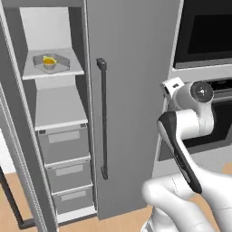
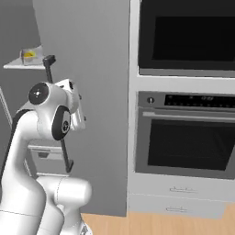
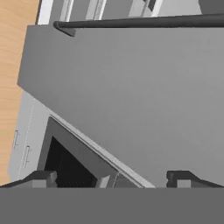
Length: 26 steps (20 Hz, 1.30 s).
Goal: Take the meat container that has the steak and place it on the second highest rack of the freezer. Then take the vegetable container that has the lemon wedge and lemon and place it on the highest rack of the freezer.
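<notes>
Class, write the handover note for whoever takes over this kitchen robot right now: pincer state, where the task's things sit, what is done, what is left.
Pincer: open, holding nothing, pointed at the closed door of the freezer, away from the shelves.
Vegetable container: sits on the highest rack with the lemon inside. The wedge is too small to make out.
Done: the lemon container looks placed.
Left: place the steak container on the rack below, which is empty. The freezer's left side stands open.
</notes>
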### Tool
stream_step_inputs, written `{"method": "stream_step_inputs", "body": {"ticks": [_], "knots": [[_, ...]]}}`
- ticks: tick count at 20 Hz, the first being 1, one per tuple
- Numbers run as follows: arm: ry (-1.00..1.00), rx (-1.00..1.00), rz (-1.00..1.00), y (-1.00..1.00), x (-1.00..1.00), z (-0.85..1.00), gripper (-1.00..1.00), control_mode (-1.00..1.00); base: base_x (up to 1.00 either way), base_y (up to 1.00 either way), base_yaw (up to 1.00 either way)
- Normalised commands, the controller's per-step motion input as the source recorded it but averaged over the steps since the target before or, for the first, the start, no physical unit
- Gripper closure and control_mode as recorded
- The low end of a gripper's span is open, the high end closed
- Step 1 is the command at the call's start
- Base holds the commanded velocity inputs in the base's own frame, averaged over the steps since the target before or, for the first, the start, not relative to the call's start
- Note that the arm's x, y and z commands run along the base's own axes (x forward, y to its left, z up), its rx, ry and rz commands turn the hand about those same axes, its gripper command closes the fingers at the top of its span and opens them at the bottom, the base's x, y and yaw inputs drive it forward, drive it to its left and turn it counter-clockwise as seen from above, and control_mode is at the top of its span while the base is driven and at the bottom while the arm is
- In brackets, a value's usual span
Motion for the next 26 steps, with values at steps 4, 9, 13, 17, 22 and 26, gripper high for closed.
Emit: {"method": "stream_step_inputs", "body": {"ticks": [4, 9, 13, 17, 22, 26], "knots": [[0.0, 0.0, 0.0, 0.0, 0.0, 0.0, -1.0, 1.0, 0.42, -1.0, 0.0], [0.0, 0.0, 0.0, 0.0, 0.0, 0.0, -1.0, 1.0, 0.52, -1.0, 0.01], [0.0, 0.0, 0.0, 0.0, 0.0, 0.0, -1.0, 1.0, 0.25, -1.0, 0.05], [0.0, 0.0, 0.0, 0.0, 0.0, 0.0, -1.0, 1.0, 0.09, -1.0, 0.07], [0.0, 0.0, 0.0, 0.0, 0.0, 0.0, -1.0, 1.0, 0.25, -1.0, 0.1], [0.0, 0.0, 0.0, 0.0, 0.0, 0.0, -1.0, 1.0, 0.36, -1.0, 0.12]]}}
